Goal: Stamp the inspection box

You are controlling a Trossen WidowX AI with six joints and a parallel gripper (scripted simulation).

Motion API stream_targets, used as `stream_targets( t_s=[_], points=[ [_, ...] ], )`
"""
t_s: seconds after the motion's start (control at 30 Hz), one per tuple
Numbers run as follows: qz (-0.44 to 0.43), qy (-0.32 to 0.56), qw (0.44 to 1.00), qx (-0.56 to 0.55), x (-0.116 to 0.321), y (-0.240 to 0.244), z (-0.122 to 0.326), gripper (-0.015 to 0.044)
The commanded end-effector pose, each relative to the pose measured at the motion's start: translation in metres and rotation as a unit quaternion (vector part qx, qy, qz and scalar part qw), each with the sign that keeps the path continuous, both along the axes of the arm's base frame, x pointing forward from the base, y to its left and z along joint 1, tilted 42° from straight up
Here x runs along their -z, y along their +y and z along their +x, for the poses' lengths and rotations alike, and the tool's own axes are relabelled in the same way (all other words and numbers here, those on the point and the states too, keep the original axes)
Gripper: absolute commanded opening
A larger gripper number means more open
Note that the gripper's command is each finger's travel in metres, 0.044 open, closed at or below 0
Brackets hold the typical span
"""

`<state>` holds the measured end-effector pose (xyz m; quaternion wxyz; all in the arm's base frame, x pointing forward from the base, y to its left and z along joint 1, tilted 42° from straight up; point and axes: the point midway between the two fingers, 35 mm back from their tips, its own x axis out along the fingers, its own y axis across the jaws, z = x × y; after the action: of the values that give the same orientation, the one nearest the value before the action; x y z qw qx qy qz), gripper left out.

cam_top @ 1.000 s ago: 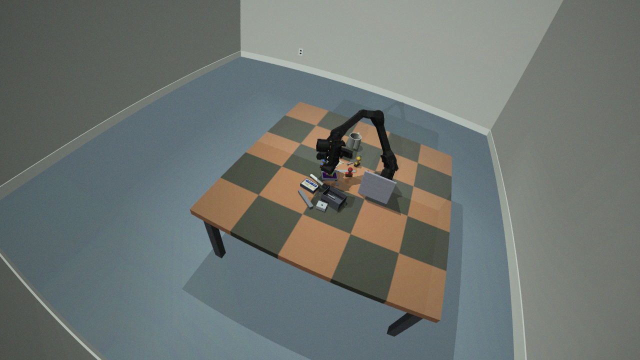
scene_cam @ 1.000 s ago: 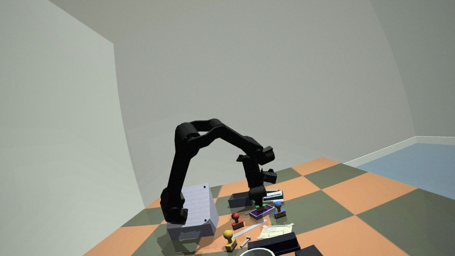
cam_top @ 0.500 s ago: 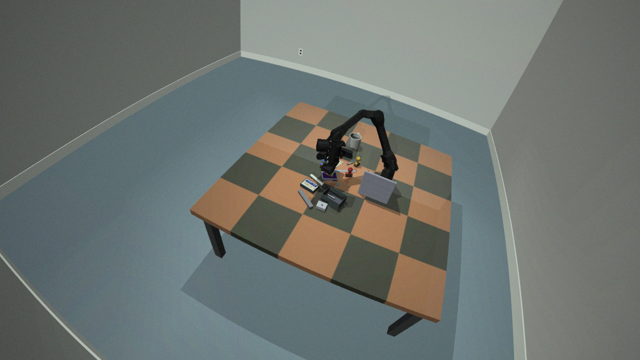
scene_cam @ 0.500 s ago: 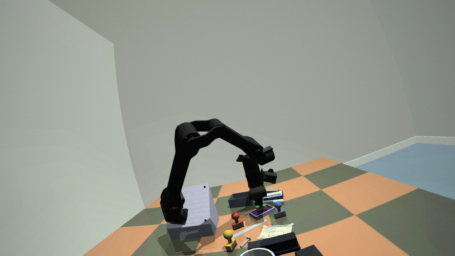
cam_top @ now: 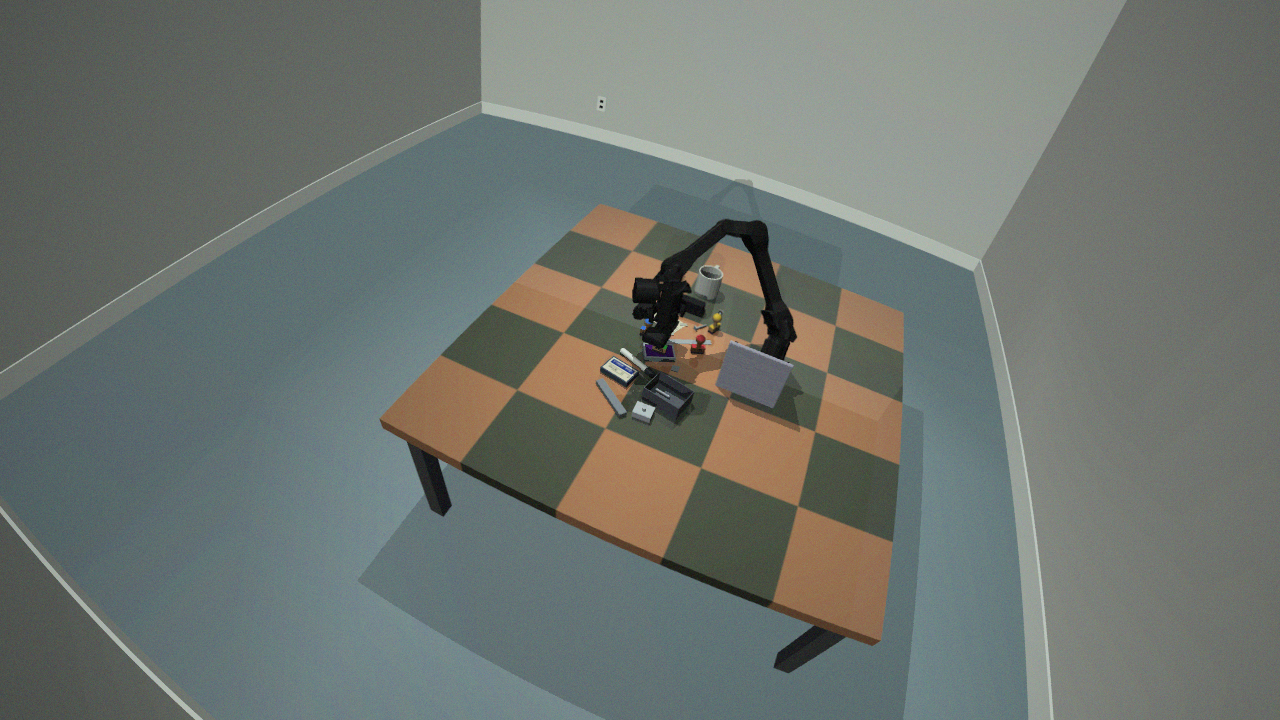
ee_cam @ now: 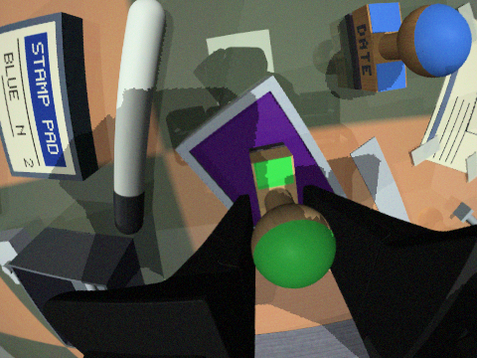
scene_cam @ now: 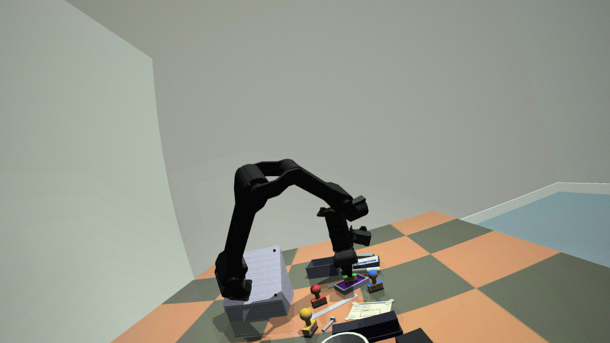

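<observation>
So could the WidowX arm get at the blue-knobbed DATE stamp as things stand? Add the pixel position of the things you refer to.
Probably not yet: the gripper [cam_top: 657, 338] [scene_cam: 349, 275] [ee_cam: 276, 199] is shut on the green-knobbed stamp [scene_cam: 350, 278] [ee_cam: 294, 254]. The DATE stamp [scene_cam: 374, 281] [ee_cam: 390, 47] looks near and uncovered, though.

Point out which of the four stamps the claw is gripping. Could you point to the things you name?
The green-topped stamp [scene_cam: 350, 278] [ee_cam: 294, 254]: its neck sits between the fingers of the claw [scene_cam: 349, 275] [ee_cam: 276, 199], over the purple ink pad [scene_cam: 344, 289] [ee_cam: 224, 144]. The red, yellow and blue stamps [scene_cam: 315, 289] [scene_cam: 305, 314] [scene_cam: 372, 275] stand apart, ungripped.
</observation>
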<state>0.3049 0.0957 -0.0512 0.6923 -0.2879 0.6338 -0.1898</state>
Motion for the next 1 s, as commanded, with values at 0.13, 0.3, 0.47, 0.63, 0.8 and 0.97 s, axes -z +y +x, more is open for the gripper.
stream_targets(
  t_s=[0.13, 0.3, 0.47, 0.63, 0.8, 0.97],
  points=[
    [-0.001, 0.001, 1.0, 0.002, -0.001, -0.001, 0.0, 0.0],
    [-0.001, 0.001, 1.0, 0.002, -0.003, 0.001, 0.0, 0.0],
    [-0.001, 0.001, 1.0, 0.002, -0.004, 0.002, 0.0, 0.0],
    [-0.001, 0.001, 1.0, 0.002, -0.006, 0.004, -0.001, 0.0],
    [-0.001, 0.001, 1.0, 0.002, -0.008, 0.006, -0.001, 0.0],
    [0.0, 0.001, 1.0, 0.002, -0.014, 0.011, -0.001, 0.0]
  ],
)
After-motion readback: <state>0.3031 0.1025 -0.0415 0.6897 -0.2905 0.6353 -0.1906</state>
